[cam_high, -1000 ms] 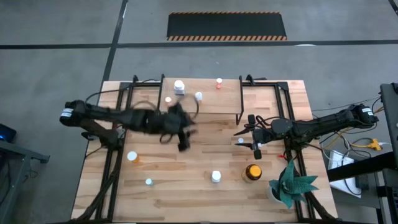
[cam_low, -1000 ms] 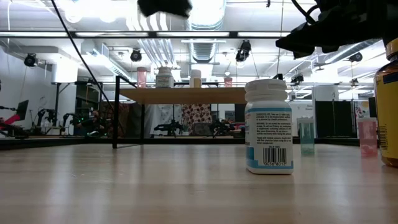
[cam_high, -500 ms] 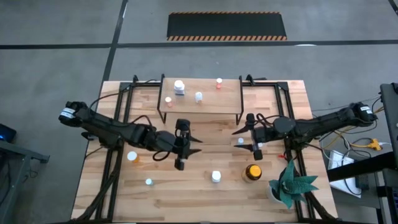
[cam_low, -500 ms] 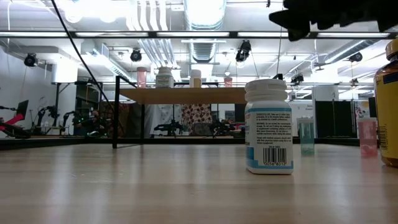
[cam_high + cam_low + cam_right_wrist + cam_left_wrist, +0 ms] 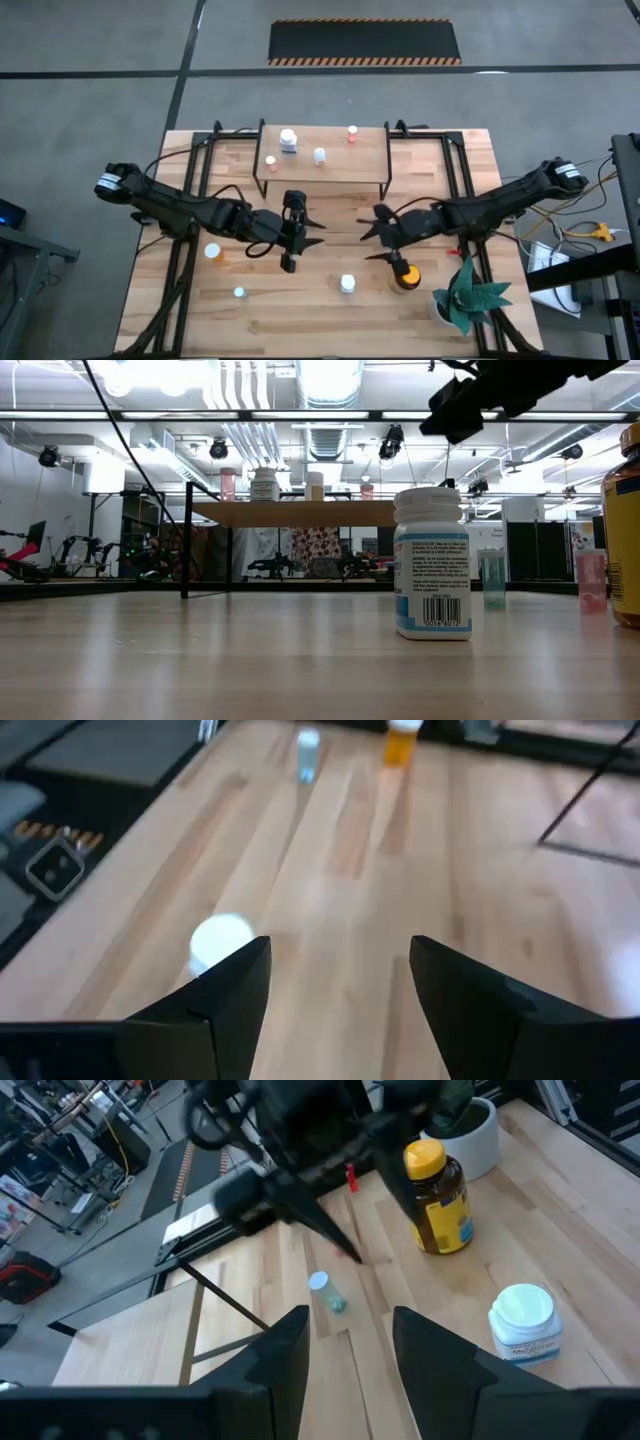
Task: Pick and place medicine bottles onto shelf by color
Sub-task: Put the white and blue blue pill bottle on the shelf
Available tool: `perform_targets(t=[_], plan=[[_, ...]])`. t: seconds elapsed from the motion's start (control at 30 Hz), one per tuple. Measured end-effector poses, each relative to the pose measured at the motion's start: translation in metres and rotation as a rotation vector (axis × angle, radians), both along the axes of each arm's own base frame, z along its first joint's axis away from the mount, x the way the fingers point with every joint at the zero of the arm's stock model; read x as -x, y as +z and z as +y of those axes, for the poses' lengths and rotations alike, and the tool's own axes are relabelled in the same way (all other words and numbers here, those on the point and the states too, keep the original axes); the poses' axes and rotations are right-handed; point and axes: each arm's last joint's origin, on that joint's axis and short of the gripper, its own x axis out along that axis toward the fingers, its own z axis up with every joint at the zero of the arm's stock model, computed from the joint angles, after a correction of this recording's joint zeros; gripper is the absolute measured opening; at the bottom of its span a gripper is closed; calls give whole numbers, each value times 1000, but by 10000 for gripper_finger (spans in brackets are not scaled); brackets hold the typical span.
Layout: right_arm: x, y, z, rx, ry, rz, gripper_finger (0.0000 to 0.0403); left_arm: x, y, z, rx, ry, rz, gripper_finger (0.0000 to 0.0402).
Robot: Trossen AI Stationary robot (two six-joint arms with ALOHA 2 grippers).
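The shelf (image 5: 322, 168) stands at the table's far middle and carries a white bottle (image 5: 288, 139), a pale-blue vial (image 5: 319, 155), a red vial (image 5: 352, 131) and a small white-capped vial (image 5: 270, 161). On the table stand a white bottle (image 5: 347, 284), the amber bottle (image 5: 405, 276), a white-capped orange vial (image 5: 212, 252) and a pale-blue vial (image 5: 239, 293). Another pale-blue vial (image 5: 325, 1292) and a red vial (image 5: 350, 1177) stand between the grippers. My left gripper (image 5: 312, 228) is open and empty in front of the shelf. My right gripper (image 5: 368, 234) is open and empty, just beyond the amber bottle.
A green spiky plant in a pot (image 5: 466, 296) stands at the near right corner, beside the amber bottle. Black frame rails (image 5: 180, 260) run along both sides of the table. Bare wood lies along the near edge (image 5: 300, 320).
My left gripper has drawn back from the shelf toward the table's near edge, then stayed still. My right gripper has gone toward the table's left and near edges, closer to the white and amber bottles. No bottle has moved.
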Motion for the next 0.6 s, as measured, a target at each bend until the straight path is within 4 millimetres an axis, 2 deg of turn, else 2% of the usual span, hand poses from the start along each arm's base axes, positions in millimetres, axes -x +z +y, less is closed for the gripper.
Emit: perform_targets(t=[0.27, 0.5, 0.6], plan=[[-20, -18, 26, -49, 23, 102, 231, 0, 0, 0, 3, 1, -1, 128], [-37, -32, 36, -112, -37, 174, 275, 0, 0, 0, 4, 1, -1, 128], [-48, -31, 40, -168, -99, 212, 288, 0, 0, 0, 4, 2, -1, 128]])
